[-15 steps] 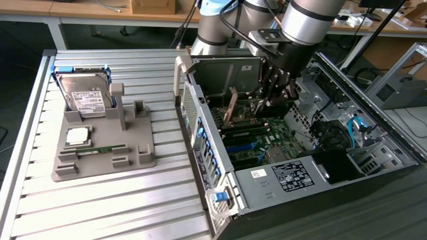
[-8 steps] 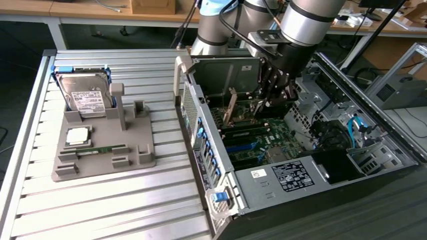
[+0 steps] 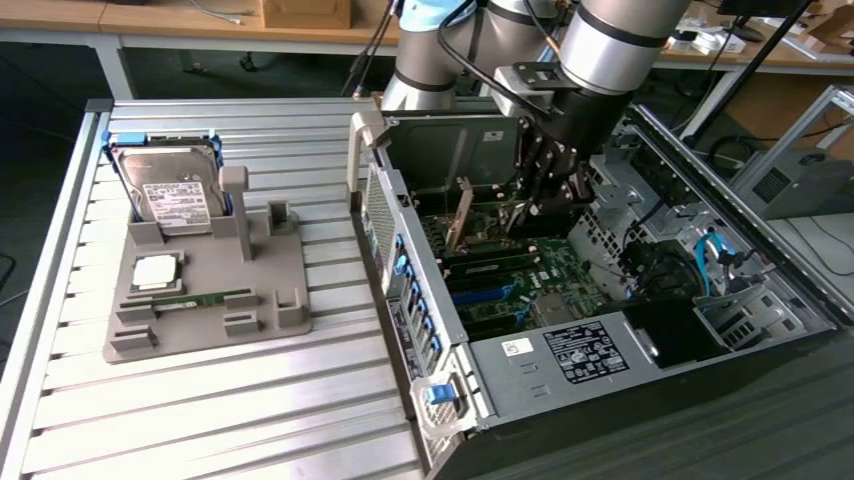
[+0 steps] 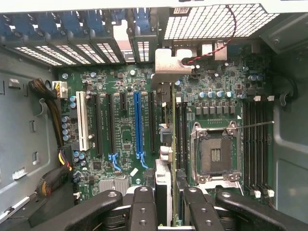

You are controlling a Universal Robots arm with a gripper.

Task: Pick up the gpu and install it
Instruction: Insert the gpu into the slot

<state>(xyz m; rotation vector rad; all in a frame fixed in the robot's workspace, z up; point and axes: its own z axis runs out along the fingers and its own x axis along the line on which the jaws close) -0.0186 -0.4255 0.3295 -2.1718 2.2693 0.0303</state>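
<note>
My gripper reaches down into the open computer case, over the motherboard. In the wrist view the gripper is shut on the gpu, a thin dark card seen edge-on between the black fingers. The card runs from the fingers to its metal bracket at the case's rear slot openings. It stands over the motherboard between the blue expansion slot and the CPU socket. In the exterior view the gpu stands upright beside the gripper; whether it is seated in a slot I cannot tell.
On the slatted table a grey fixture plate holds a silver hard drive, a processor and a green memory stick. Inside the case are a white slot, cable bundles and memory slots.
</note>
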